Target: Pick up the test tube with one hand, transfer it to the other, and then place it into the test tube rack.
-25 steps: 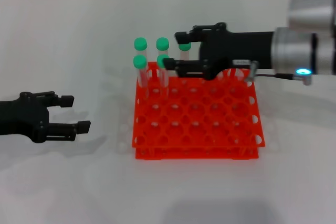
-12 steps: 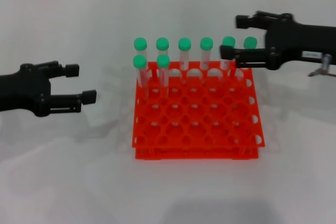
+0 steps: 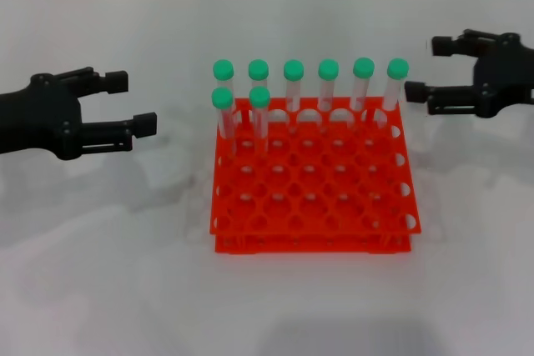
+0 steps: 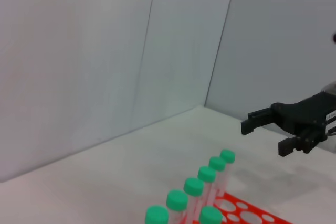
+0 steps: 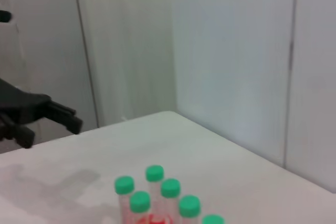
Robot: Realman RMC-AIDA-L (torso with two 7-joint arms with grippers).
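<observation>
Rack: I see one orange rack (image 3: 313, 181) sitting flat on the white desk (image 3: 100, 273), midway between my two hands.
Tubes: I count eight green-capped tubes, all upright in the rack. Six fill the far row, and the tube (image 3: 396, 81) at that row's right end is nearest my right hand. Two more stand in the second row, at its left end.
Holes: every other hole I can see in the rack is unfilled.
Left hand: my left hand (image 3: 129, 102) hovers over the desk left of the rack, well apart from it, fingers spread and gripping nothing.
Right hand: my right hand (image 3: 430, 68) hovers right of the rack's far corner, near the end tube but not touching it, fingers apart and empty.
Wrist views: each shows the other hand beyond the caps, fingers apart.
</observation>
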